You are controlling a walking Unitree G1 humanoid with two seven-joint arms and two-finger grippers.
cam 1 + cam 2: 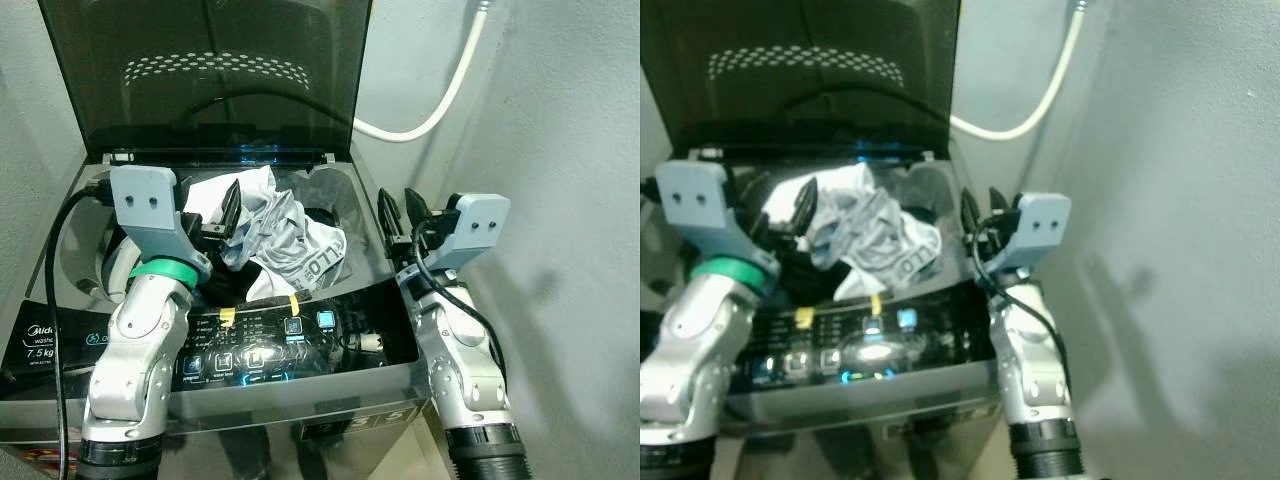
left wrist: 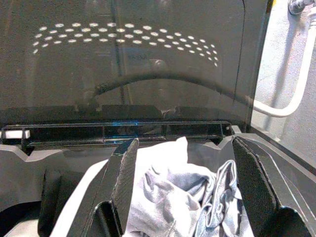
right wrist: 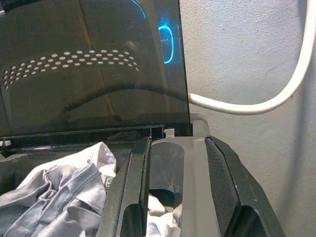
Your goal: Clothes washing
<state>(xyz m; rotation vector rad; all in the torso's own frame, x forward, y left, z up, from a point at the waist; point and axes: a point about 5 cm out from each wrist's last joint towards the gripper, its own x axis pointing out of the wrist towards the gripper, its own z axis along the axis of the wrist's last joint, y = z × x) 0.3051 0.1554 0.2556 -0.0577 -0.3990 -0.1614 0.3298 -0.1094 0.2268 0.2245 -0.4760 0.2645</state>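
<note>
You see the washing machine (image 1: 60, 250) w/ its dark lid (image 1: 200, 70) up, and the grey-white clothes (image 1: 285, 240) piled in the drum opening. Left gripper (image 1: 222, 215) is over the pile, fingers apart, holding nothing. Right gripper (image 1: 400, 212) is at the machine's right rim, fingers also apart, near the white hose (image 1: 440, 95).

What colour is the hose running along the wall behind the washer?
White hose, clearest in the right wrist view.

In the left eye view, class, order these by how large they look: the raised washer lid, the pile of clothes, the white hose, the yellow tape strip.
1. Raised washer lid, clearly largest.
2. Pile of clothes.
3. White hose: long but thin, so less area.
4. Yellow tape strip, smallest.
</note>
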